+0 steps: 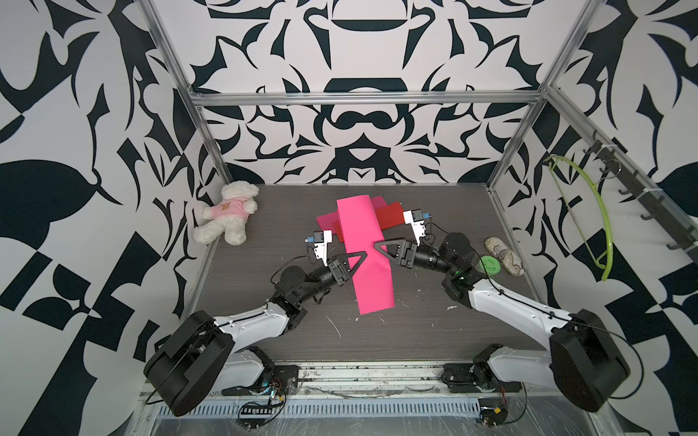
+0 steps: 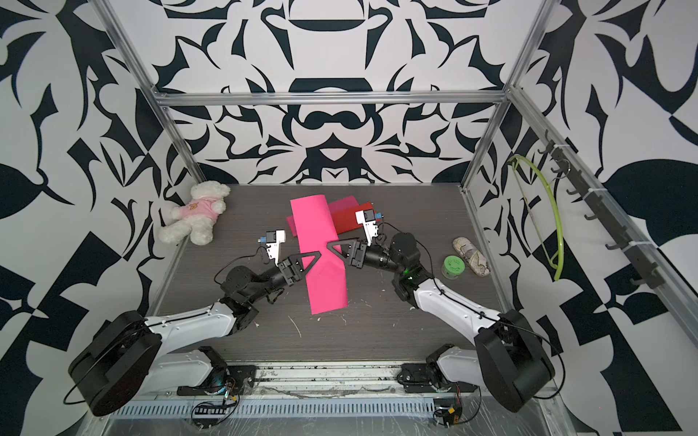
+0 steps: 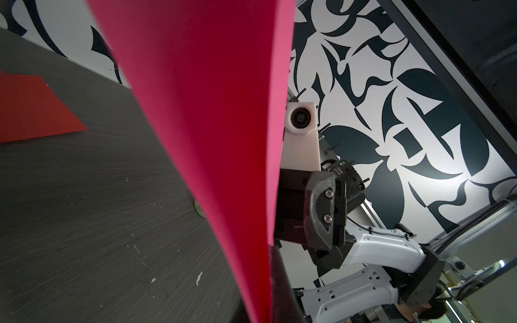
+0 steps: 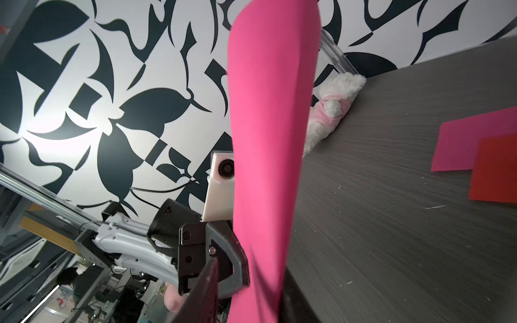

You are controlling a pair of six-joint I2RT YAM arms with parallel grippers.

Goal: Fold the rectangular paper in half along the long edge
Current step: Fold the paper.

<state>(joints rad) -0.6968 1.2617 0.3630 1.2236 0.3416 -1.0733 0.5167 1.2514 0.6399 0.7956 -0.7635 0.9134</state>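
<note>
Bright pink rectangular paper (image 1: pixel 362 226) (image 2: pixel 313 222) is up off the dark grey wood-grain table (image 1: pixel 415 332), mid-table, with its long axis running far to near. The far end curls over and the near end hangs low. There is a crease where the two arms meet it.

Left gripper (image 1: pixel 363 253) (image 2: pixel 319 253) is closed tight, pinching the paper's left long edge about halfway along. In the left wrist view the sheet (image 3: pixel 209 139) runs straight down into the closed jaws.

Right gripper (image 1: pixel 377 247) (image 2: pixel 329 246) is at the opposite long edge, tip against the sheet. In the right wrist view the paper (image 4: pixel 268 139) passes between the jaws, but I cannot tell whether they clamp it.

Under the far end, flat on the table, lie a red paper sheet (image 1: pixel 389 217) and a darker pink paper sheet (image 1: pixel 325 221). Whether the lifted paper touches them is unclear from above.

A white teddy bear in a pink shirt (image 1: pixel 230 213) sits in the far left corner. A round green lid (image 1: pixel 490 264) lies just beside a stone-patterned oblong object (image 1: pixel 504 256) at the right edge.
</note>
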